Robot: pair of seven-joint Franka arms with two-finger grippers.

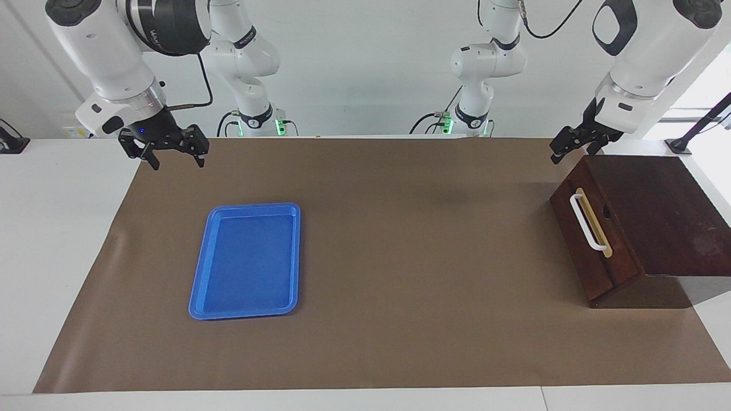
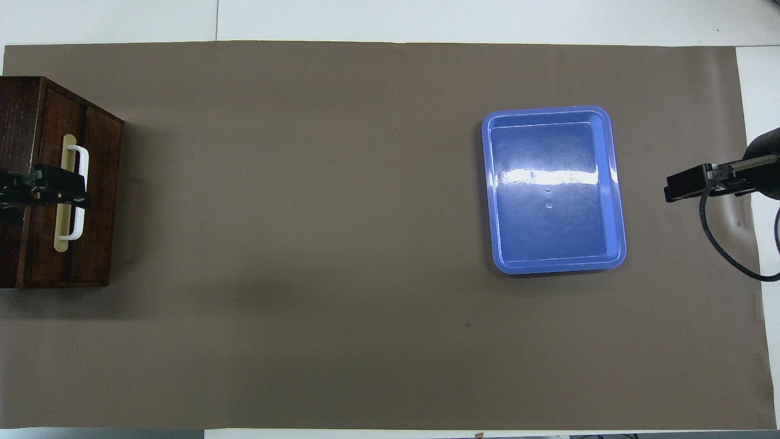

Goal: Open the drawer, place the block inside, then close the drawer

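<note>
The dark wooden box stands at the left arm's end of the table. Its drawer sits pushed in, flush with the box front, and its white bar handle is free. In the overhead view the drawer and the handle show too. My left gripper hangs open and empty in the air over the box's front, above the middle of the handle; in the overhead view it covers the handle. My right gripper is open and empty, raised over the right arm's end of the mat. The yellow block is out of view.
A flat blue tray lies empty on the brown mat toward the right arm's end; it also shows in the overhead view. The brown mat covers the table between tray and box.
</note>
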